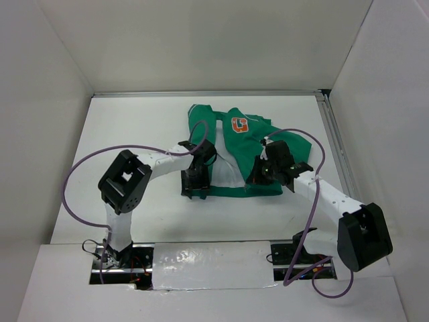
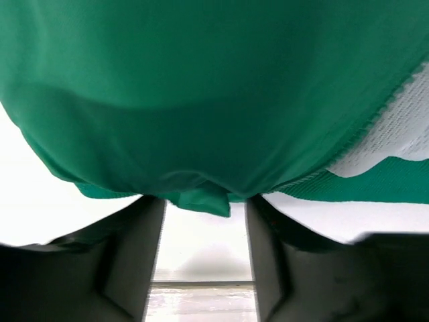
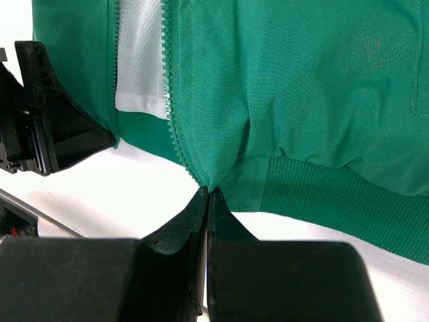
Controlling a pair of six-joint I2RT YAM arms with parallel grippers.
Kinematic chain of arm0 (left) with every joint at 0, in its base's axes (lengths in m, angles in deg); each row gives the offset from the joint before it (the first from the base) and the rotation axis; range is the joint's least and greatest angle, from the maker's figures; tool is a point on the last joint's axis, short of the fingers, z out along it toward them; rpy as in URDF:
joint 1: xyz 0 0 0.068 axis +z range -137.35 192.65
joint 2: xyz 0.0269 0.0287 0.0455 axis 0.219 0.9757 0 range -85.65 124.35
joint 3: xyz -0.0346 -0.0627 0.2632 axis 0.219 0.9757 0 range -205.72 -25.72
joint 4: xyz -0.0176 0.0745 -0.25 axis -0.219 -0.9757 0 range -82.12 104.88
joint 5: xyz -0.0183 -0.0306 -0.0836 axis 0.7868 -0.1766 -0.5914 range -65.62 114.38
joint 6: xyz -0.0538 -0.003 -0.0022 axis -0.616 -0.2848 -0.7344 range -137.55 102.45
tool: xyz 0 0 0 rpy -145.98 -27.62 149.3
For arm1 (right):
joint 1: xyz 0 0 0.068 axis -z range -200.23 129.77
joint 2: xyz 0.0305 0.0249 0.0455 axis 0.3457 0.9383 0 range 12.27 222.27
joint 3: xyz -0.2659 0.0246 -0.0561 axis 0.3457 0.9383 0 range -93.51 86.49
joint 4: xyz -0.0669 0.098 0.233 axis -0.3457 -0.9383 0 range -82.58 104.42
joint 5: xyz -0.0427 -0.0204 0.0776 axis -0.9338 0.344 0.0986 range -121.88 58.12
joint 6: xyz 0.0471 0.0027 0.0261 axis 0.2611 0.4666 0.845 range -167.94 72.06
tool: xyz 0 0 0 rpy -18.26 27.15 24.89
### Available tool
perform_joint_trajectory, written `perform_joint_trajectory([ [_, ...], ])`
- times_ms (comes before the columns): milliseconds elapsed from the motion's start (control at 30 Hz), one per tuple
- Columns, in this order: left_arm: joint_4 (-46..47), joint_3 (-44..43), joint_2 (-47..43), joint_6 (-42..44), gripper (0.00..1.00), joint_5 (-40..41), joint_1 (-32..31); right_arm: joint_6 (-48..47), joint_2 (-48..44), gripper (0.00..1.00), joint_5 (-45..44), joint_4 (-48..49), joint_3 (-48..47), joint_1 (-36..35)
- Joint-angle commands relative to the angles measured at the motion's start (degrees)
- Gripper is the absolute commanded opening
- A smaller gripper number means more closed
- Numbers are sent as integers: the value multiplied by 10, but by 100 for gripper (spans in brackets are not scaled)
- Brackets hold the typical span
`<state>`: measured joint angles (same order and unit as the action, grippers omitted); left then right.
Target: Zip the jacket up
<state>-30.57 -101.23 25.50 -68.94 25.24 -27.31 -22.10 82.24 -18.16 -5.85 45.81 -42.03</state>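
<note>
The green jacket [image 1: 251, 144] lies open on the white table, its orange "G" patch [image 1: 239, 125] facing up. My right gripper [image 3: 208, 191] is shut on the jacket [image 3: 301, 87] at the bottom end of the zipper teeth [image 3: 175, 127], beside the ribbed hem [image 3: 335, 201]. My left gripper [image 2: 204, 201] is at the other front panel's lower edge, jaws apart. A fold of the jacket [image 2: 201, 100] dips between its fingertips, and bare table shows through the gap. White mesh lining [image 2: 402, 127] shows where the front is open.
White walls enclose the table [image 1: 134, 134] on three sides, with a metal rail [image 1: 335, 141] along the right. In the right wrist view the left gripper's black body [image 3: 47, 114] sits close on the left. Purple cables [image 1: 74, 174] loop from both arms.
</note>
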Motion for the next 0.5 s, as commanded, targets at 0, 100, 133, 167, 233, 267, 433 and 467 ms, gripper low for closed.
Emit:
perform_joint_trajectory([
  [0, 30, -3, 41, -9, 61, 23, -4, -6, -9, 0, -4, -1, 7, 4],
  [100, 27, -10, 44, -1, 48, 18, -4, -8, -7, 0, -8, -8, 7, 5],
  [133, 24, -11, 37, 1, 41, 16, -4, -8, -7, 0, -8, -10, 6, 7],
  [167, 26, -9, 32, 2, 18, 13, -4, -10, -11, 0, -8, -11, 6, 7],
  [233, 33, 5, 7, 8, 5, 15, -4, -8, -14, 0, -11, -10, 5, 15],
  [267, 40, 15, 1, 10, 0, 18, -4, -4, -14, 0, -12, -8, 3, 22],
  [433, 62, 35, -58, 43, 0, -3, -4, -10, 3, 0, 24, 20, 3, 62],
  [467, 67, 45, -72, 46, 0, -13, -4, -15, 4, 0, 51, 25, 4, 67],
])
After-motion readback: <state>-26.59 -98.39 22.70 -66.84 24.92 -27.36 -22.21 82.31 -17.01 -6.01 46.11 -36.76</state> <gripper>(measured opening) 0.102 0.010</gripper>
